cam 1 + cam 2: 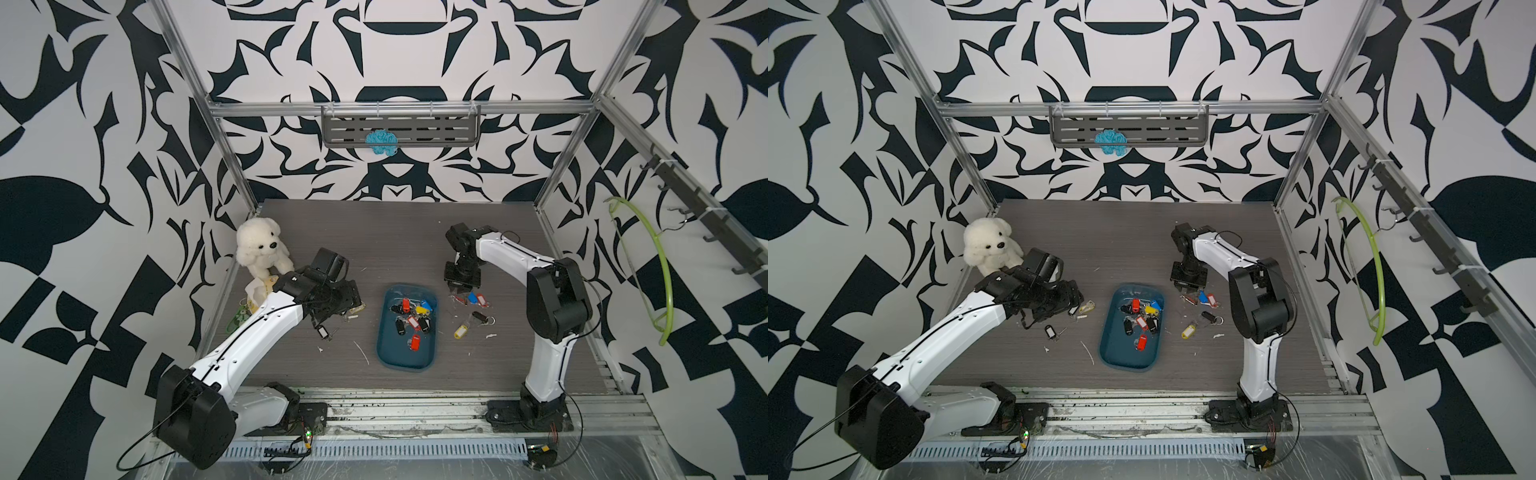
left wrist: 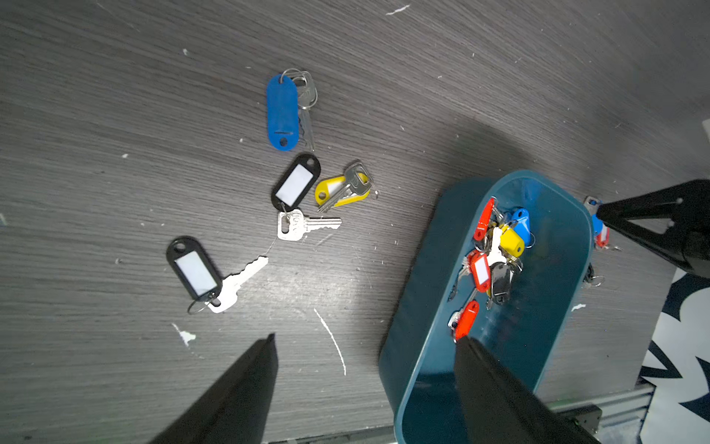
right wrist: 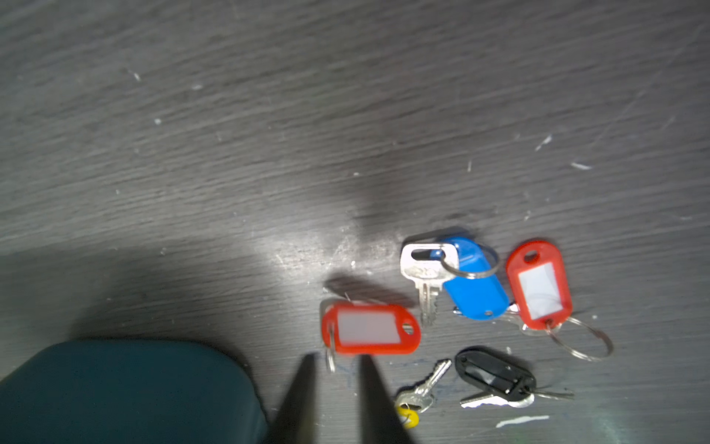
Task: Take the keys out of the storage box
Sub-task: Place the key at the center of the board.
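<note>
Keys (image 1: 411,318) piled in storage box (image 1: 395,355); right end effector (image 3: 337,356) parted, empty, beside box; left end effector (image 2: 365,337) spread wide, empty.

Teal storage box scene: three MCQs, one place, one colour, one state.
1. The shallow teal plastic storage box sits: A between the left arm and right arm; B against the white plush bear; C on the grey slotted shelf.
2. The plastic key tag just ahead of the right gripper is: A white; B green; C red.
3. The left gripper is: A shut on a key; B open, empty; C shut, empty.
A: an arm stands on each side. C: the tag's shell is red. B: fingers wide apart, nothing between.
</note>
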Tool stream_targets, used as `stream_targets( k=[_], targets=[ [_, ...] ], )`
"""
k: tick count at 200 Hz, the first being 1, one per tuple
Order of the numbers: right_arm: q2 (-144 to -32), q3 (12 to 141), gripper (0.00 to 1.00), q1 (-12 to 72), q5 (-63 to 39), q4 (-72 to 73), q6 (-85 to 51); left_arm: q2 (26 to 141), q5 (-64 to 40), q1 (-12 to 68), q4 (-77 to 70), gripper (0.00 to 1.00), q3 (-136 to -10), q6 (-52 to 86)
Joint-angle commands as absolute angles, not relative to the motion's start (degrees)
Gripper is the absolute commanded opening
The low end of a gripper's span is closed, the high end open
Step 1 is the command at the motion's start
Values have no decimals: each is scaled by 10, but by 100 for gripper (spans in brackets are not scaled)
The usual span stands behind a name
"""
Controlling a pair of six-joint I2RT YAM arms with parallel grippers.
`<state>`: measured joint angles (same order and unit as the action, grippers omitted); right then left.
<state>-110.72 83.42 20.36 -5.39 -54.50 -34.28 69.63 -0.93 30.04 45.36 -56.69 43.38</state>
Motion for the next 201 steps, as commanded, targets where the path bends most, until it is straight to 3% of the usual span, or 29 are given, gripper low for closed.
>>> stream_targets(
  k=[1,32,76,98,148,201],
  targets=[
    [-1059,844,53,199,-39,-554,-338,704,8,319,466,80,-597,417],
    [-983,822,56,189,-18,-564,-336,736,29,365,466,81,-636,405],
    [-834,737,34,182,-16,-554,-338,822,59,441,484,80,-710,390],
    [-773,681,28,182,-26,-551,-349,869,58,484,479,77,-744,391],
    [-690,569,27,182,-51,-541,-379,979,29,559,479,74,-815,359],
    [-680,565,27,181,-57,-542,-388,1038,-11,582,513,70,-834,351]
  ],
)
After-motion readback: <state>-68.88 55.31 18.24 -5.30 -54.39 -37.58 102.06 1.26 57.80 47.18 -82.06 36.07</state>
